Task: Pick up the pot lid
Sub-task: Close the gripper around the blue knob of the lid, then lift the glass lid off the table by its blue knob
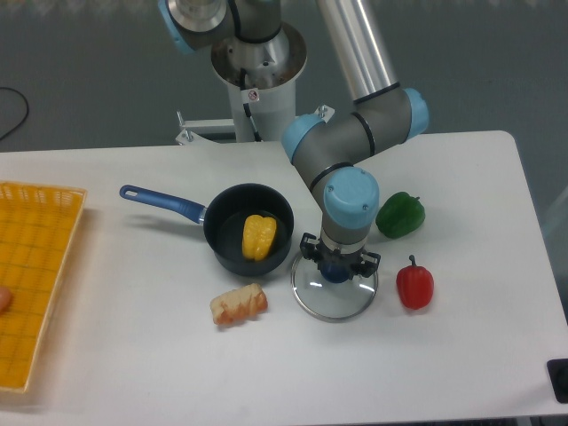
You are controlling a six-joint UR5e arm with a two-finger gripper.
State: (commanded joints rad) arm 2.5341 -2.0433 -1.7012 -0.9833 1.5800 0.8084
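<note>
The near edge of the bench [266, 377] runs well apart from the pot lid [334, 303], which lies flat with its glass rim toward that edge; being round, the lid gives no long axis to line up with, so the knob [335, 272] decides the grip. The knob shows directly under the gripper [338, 256], between its fingers, which stand apart to either side of it, one toward the frying pan [213, 241], one toward the red pepper [414, 286]; I cannot tell whether the pads press on the knob or leave a little slack.

The bread roll [239, 305] lies toward the crate [44, 266] side, short of the pan; the red pepper sits just beside the lid on the other side, nearer the bench's right edge. Farther off, the pan's wall comes very near the lid rim, and the green pepper [401, 216] lies beyond, beside the arm [348, 201].

The step looks to be settling the grasp; a straight lift would suit, since a sideways start could knock pan or pepper, and a loose pinch might let the disc tip.
</note>
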